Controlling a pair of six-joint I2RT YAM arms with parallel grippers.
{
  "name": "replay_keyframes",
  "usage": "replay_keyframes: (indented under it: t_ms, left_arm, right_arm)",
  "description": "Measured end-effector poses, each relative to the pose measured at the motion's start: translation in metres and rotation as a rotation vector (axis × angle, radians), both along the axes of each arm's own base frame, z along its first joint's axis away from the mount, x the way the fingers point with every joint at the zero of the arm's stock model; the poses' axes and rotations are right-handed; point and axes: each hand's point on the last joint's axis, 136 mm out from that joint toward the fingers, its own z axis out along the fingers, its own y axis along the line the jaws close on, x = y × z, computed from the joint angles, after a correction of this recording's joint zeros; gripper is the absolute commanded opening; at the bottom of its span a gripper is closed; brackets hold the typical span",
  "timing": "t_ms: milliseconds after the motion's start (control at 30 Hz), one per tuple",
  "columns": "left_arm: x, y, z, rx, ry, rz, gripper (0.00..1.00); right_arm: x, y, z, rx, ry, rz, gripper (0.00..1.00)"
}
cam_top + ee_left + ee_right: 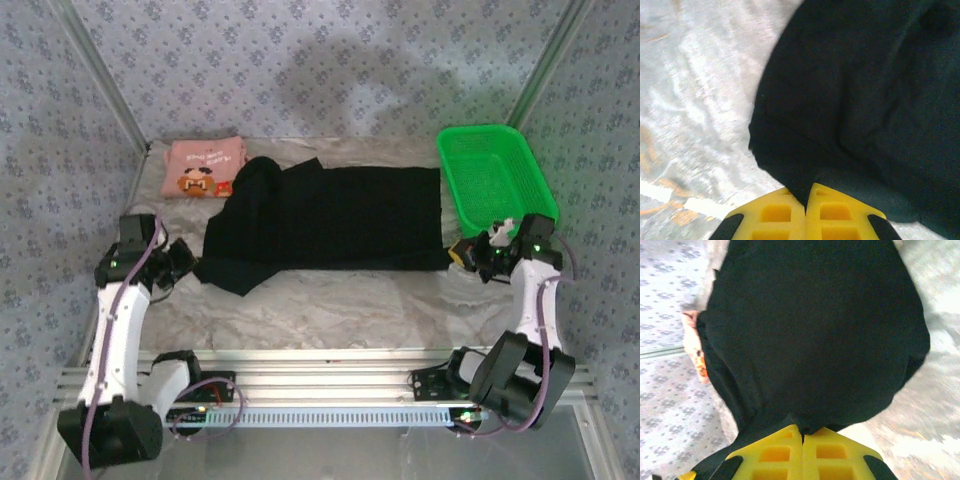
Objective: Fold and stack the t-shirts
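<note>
Overhead first: left gripper [188, 262] sits at the near-left corner of the black shirt [330, 215], and right gripper [462, 252] at its right edge. The pink shirt [205, 168] lies folded beyond the left gripper, the green basket [495, 175] beyond the right one.

Left wrist: yellow fingers [775, 215] pressed together, pinching black cloth; the shirt spreads ahead.

Right wrist: fingers [830, 455] likewise clamped on the black shirt's edge, pink shirt ahead-left.
</note>
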Motion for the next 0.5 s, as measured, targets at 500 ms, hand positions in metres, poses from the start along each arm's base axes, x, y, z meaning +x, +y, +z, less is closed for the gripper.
replay_keyframes:
  t_ms: [500]
  left_arm:
    - [-0.043, 0.036, -0.029, 0.075, 0.186, 0.25, 0.0]
  right_arm:
    - [-0.08, 0.001, -0.04, -0.048, 0.329, -0.117, 0.0]
